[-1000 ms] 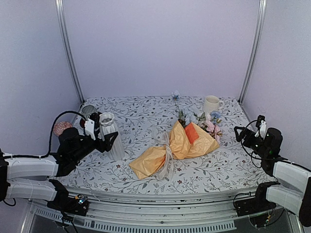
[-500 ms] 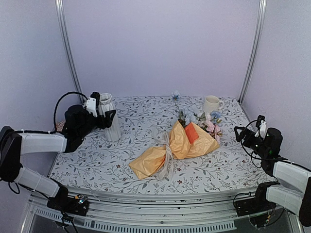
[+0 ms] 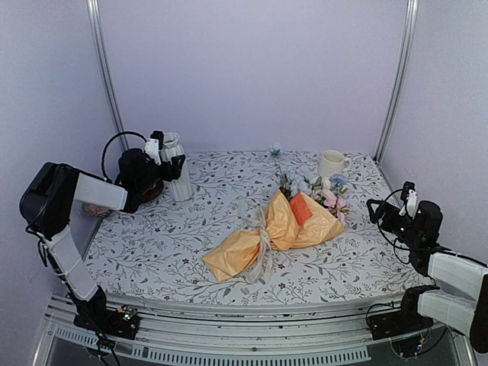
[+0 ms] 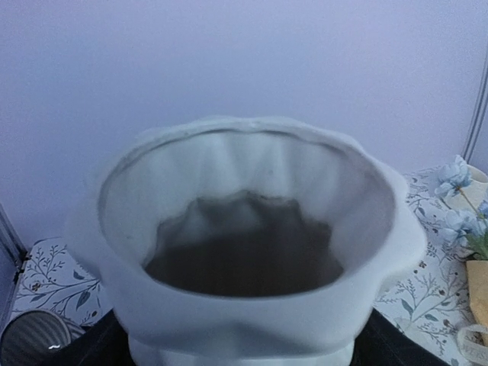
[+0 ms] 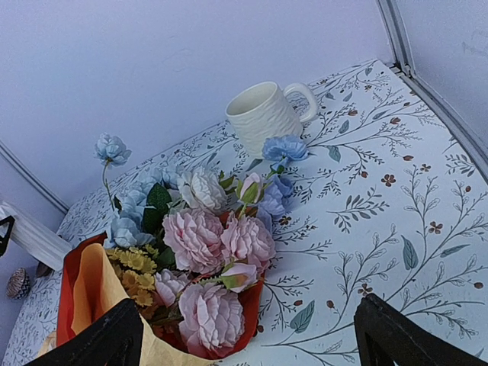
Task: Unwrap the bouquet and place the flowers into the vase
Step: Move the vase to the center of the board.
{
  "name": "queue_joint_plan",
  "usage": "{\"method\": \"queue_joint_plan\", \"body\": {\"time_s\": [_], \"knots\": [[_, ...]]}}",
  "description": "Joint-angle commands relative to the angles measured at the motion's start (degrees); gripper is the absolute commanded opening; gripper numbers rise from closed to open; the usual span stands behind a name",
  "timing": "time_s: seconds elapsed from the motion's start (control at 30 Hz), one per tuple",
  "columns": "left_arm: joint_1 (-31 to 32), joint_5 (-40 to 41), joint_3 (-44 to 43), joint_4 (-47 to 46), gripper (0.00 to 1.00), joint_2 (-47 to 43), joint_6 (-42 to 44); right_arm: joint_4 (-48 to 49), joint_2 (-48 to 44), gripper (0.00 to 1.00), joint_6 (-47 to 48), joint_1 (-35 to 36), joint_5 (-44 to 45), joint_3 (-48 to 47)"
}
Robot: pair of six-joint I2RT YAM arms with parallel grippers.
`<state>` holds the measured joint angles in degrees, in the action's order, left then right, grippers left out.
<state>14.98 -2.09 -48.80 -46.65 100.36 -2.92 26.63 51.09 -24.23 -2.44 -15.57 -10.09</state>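
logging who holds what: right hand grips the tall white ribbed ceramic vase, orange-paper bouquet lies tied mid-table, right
Wrong hand: the left hand grips the tall white ribbed ceramic vase, as the top external view shows; the right hand is open. The crinkly orange-paper bouquet does lie tied mid-table.

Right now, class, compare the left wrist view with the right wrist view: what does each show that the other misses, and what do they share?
Only the left wrist view looks down into the open mouth of the vase, which is empty, with a striped grey cup at lower left. Only the right wrist view shows the pink blooms and the small yellow blooms. Both share the pale blue flowers, the orange paper and the leaf-patterned tablecloth.
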Motion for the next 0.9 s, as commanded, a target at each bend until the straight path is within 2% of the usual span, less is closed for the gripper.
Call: {"method": "queue_joint_plan", "body": {"time_s": [0.0, 0.13, 0.2, 0.27, 0.37, 0.63, 0.87], "knots": [[-1.4, -3.4, -4.4, -10.7, 0.57, 2.1, 1.2, 1.4, 0.2, 0.99, 0.2, -0.2, -0.5, -0.5], [-1.5, -4.3, -5.5, -10.9, 0.57, 4.2, 1.9, 1.4, 0.1, 0.99, 0.2, -0.2, -0.5, -0.5], [-1.5, -4.7, -5.6, -10.9, 0.61, 4.8, 1.6, 1.4, 0.1, 0.99, 0.3, -0.2, -0.5, -0.5], [-1.5, -5.3, -5.5, -10.9, 0.78, 5.1, 1.1, 1.4, 0.1, 0.99, 0.2, -0.2, -0.1, -0.5], [-1.4, -5.5, -4.4, -11.8, 0.97, 4.8, 0.3, 1.2, -0.2, 0.99, 0.1, -0.2, 0.0, -0.4], [-1.4, -6.3, 1.9, -11.9, 0.98, 0.2, -3.0, 1.4, -0.6, 0.99, 0.2, -0.2, -0.2, -0.3], [-1.0, -5.0, 13.3, -12.0, 0.98, -8.7, -4.5, 1.4, -0.6, 0.99, 0.4, -0.2, -0.4, -0.3]]}}
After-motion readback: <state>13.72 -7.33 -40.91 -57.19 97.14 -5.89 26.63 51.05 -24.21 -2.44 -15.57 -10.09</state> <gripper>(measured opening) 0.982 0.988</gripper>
